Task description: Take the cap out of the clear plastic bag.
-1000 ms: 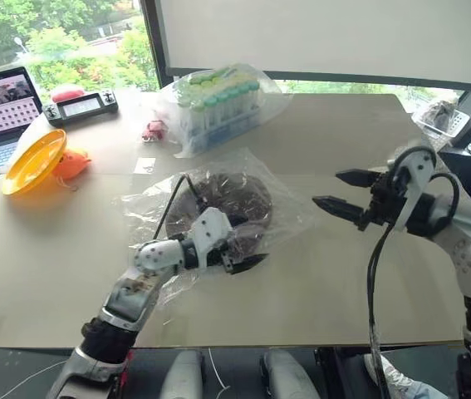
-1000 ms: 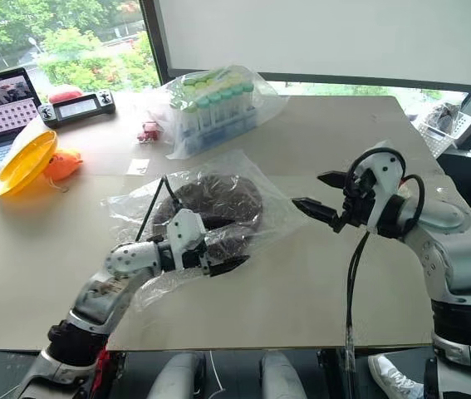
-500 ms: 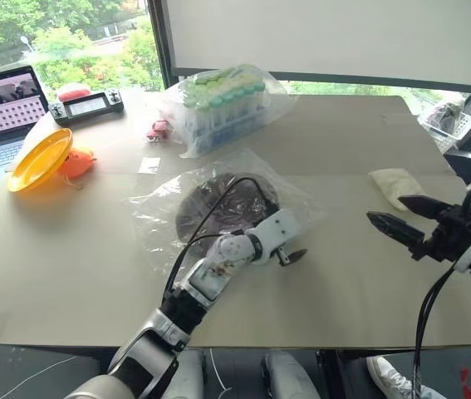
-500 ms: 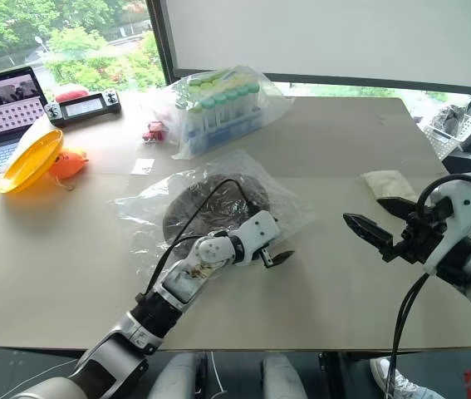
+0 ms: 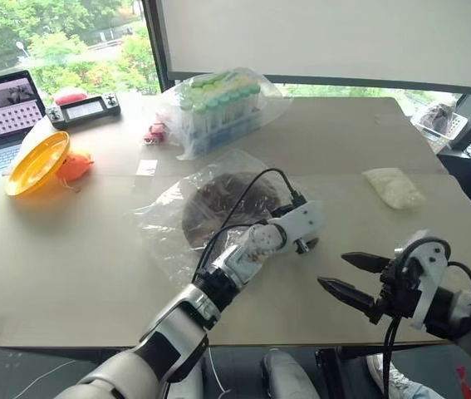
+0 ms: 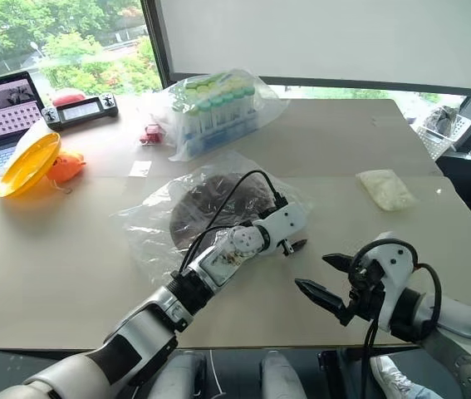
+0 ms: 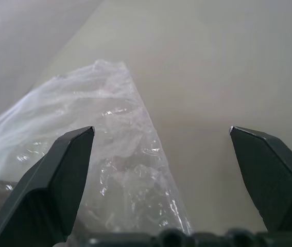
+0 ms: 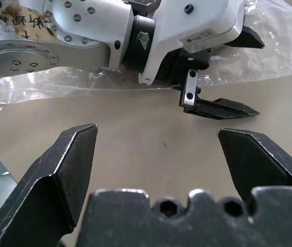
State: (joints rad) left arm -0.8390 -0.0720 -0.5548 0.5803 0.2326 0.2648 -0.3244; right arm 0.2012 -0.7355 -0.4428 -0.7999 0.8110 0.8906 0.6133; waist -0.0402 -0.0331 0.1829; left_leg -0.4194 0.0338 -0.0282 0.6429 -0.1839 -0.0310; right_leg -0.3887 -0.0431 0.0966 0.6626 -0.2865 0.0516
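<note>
Both sets of fingers, left (image 8: 238, 69) and right (image 5: 353, 278), wide apart, apparently empty.

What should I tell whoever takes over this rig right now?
Left gripper: open, empty, at the right edge of the large clear crinkly plastic bag.
Right gripper: open, empty, above the table's near edge, apart from the bag.
Dark brown domed fabric cap: inside the bag, mid-table.
Done: nothing yet.
Left: grip the bag, pull the cap out.
</note>
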